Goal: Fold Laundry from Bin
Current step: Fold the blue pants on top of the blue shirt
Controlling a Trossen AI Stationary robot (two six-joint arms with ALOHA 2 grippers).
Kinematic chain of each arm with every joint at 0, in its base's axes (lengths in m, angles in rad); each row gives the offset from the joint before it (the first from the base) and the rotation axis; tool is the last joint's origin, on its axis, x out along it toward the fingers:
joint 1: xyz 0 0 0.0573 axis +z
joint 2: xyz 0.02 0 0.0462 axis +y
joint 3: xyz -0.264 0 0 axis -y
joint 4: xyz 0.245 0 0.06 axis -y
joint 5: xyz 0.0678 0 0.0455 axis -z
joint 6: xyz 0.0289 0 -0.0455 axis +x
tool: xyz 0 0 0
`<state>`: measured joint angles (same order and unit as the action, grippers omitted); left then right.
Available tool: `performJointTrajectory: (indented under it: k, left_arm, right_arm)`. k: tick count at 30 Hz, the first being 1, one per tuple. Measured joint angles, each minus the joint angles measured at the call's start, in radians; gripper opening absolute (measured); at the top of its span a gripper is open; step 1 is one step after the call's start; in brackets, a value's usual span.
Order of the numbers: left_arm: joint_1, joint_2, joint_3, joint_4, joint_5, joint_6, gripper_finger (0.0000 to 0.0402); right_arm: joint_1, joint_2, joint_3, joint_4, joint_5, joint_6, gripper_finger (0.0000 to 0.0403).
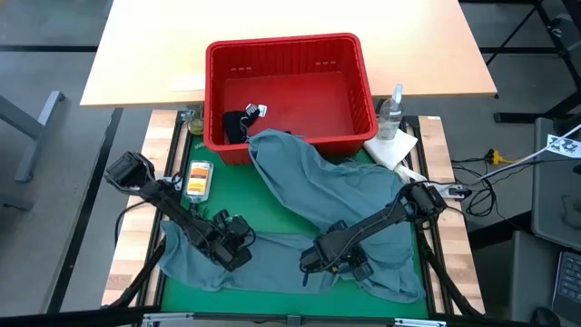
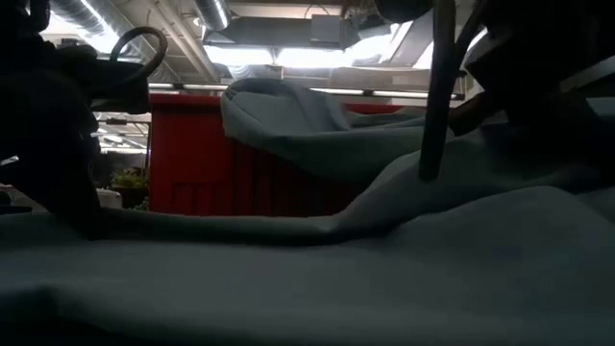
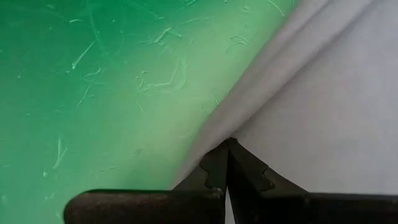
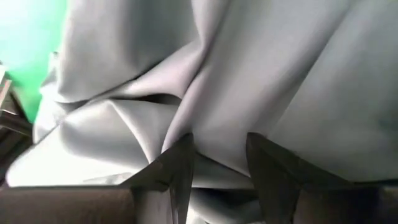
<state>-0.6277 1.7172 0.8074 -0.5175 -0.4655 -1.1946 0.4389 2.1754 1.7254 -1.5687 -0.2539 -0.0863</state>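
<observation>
Spreading across the green mat [image 1: 227,186], the grey-blue garment [image 1: 336,186] trailed from the red bin [image 1: 289,54] at 12 o'clock.
Left gripper [image 1: 238,252] clenched its edge at 7 o'clock; right gripper [image 1: 315,262] pressed spread fingers [image 4: 180,168] into folds; ceiling ducts [image 2: 288,29] hung behind.

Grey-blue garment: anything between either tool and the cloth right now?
Nothing visible. The left tool is shut on the edge of the grey-blue garment where it meets the green mat. The right tool sits with its jaws apart, cloth bunched between them. Part of the garment is draped over the rim of the red bin.
</observation>
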Motion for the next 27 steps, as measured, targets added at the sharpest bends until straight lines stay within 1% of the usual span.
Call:
performJointTrajectory:
  k: [3, 5, 10, 14, 17, 19, 21, 23, 27]
  left_arm:
    - [0.0, 0.003, 0.013, -0.009, -0.005, 0.009, 0.0]
    - [-0.003, 0.004, 0.033, -0.019, -0.016, 0.042, 0.0]
    - [0.001, 0.01, 0.119, -0.089, -0.018, 0.103, 0.0]
    - [0.001, 0.009, 0.187, -0.104, -0.027, 0.154, 0.0]
    - [0.002, 0.007, 0.227, -0.087, -0.035, 0.198, 0.0]
    - [0.002, 0.006, 0.238, -0.046, -0.041, 0.23, 0.0]
    - [0.002, 0.006, 0.238, 0.029, -0.042, 0.255, 0.0]
    - [0.002, 0.006, 0.238, 0.121, -0.044, 0.291, 0.0]
    - [0.013, 0.011, 0.239, 0.329, -0.061, 0.383, 0.0]
  right_arm:
    - [0.0, -0.001, 0.005, -0.002, -0.009, 0.0, 0.015]
    - [0.0, -0.002, 0.005, -0.003, 0.0, 0.001, 0.015]
    - [0.0, -0.009, 0.008, -0.005, 0.007, 0.002, 0.015]
    - [0.0, -0.031, 0.036, -0.004, 0.012, 0.003, 0.015]
    - [0.001, -0.062, 0.066, -0.005, 0.071, 0.036, 0.015]
    - [0.001, -0.074, 0.084, -0.002, 0.098, 0.076, 0.015]
    - [0.011, -0.082, 0.099, -0.003, 0.114, 0.102, 0.015]
    - [0.027, -0.089, 0.111, 0.0, 0.135, 0.108, 0.015]
    - [0.085, -0.089, 0.114, 0.058, 0.131, 0.129, 0.015]
